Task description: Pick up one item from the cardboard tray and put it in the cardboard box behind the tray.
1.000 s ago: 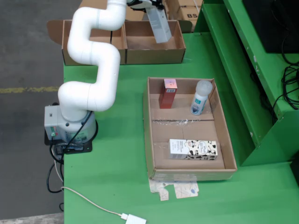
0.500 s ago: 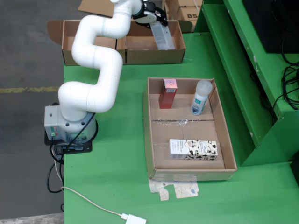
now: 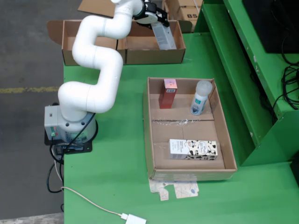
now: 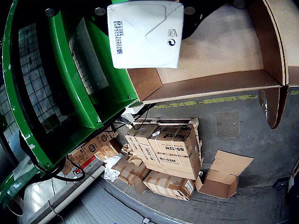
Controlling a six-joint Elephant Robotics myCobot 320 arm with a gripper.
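Now I have the gripper [image 3: 159,21] closed on a white carton [image 3: 164,36], holding it tilted over the cardboard box [image 3: 154,55] at the back of the desk [image 3: 117,154] so it can go into the right-hand compartment. The wrist view shows the carton's [image 4: 145,32] end face just above the box's floor [image 4: 219,51]. Nearer than the box sits the cardboard tray [image 3: 147,135]; going left to right along its far end stand a red carton [image 3: 167,93] and a white bottle [image 3: 201,97], with a cow-patterned carton [image 3: 193,149] lying nearer.
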